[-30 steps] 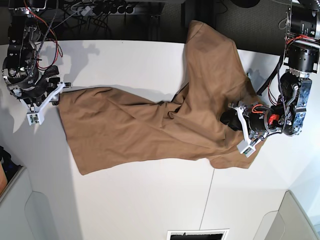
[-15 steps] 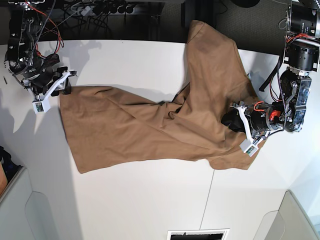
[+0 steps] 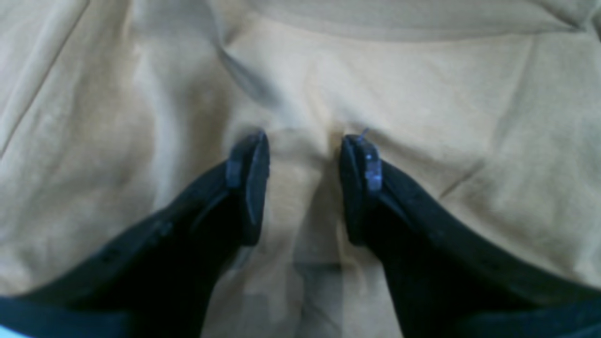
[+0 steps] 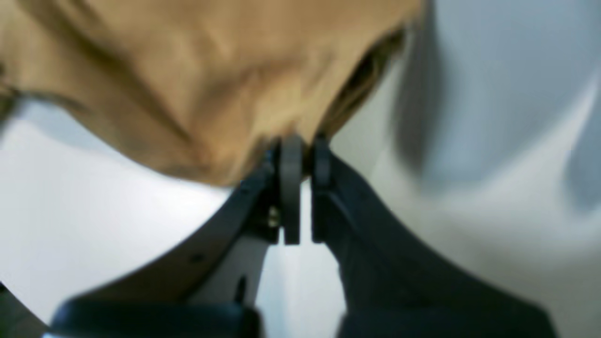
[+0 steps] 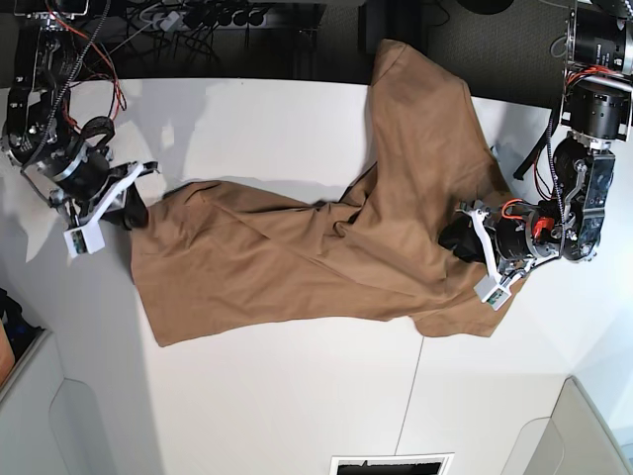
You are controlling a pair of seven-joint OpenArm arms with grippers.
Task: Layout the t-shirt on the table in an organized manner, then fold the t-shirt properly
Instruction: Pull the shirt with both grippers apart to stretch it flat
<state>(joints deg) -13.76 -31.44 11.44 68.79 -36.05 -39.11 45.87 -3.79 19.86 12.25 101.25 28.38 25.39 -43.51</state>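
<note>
The tan-brown t-shirt [image 5: 316, 247] lies rumpled across the white table [image 5: 297, 396], with one end draped over the far edge. At its left corner, my right gripper [image 5: 129, 210] is shut on the cloth. The right wrist view shows that gripper [image 4: 305, 143] pinching the t-shirt's edge [image 4: 188, 70] a little above the table [image 4: 94, 197]. My left gripper [image 5: 453, 237] rests on the shirt's right part. In the left wrist view it [image 3: 305, 145] stands open, tips pressed on the t-shirt [image 3: 422, 84], a soft ridge of cloth between them.
Cables and a power strip [image 5: 198, 18] lie beyond the table's far edge. Grey bins stand at the near left [image 5: 59, 416] and near right [image 5: 584, 426] corners. A thin dark seam [image 5: 413, 396] crosses the table, and a dark slot [image 5: 391, 463] sits at the near edge.
My right gripper has shut on the shirt's left corner and drawn it inward and nearer, shifting that edge to the right. The left arm has stayed where it was.
</note>
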